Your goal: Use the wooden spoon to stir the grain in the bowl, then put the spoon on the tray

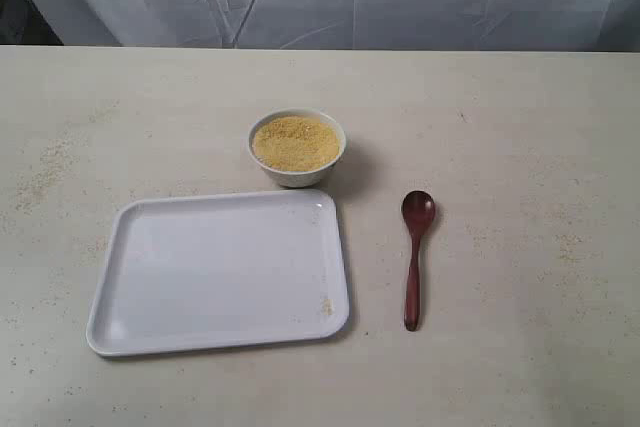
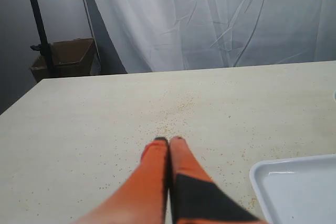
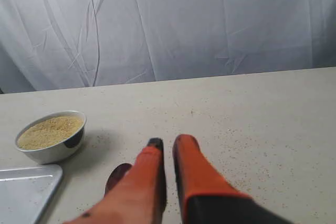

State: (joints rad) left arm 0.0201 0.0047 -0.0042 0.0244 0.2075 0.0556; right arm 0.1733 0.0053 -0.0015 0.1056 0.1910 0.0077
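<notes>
Open the right gripper [image 3: 169, 141], its fingers almost touching as on the left gripper [image 2: 169, 140], then pinch the wooden spoon [image 1: 413, 277] squarely mid-handle before lifting toward the bowl [image 1: 300, 176].

On the table [image 1: 520, 147] before me stands the small round white bowl [image 1: 297, 175], upright and filled nearly to its rim with fine yellow-golden grain [image 1: 296, 142]. Just nearer, a little to the left, lies the large flat white tray [image 1: 215, 272], with a few stray granules by its right rim. The dark reddish-brown wooden spoon [image 1: 414, 257] lies flat right of the tray, apart from it, with its oval end farthest from me.
</notes>
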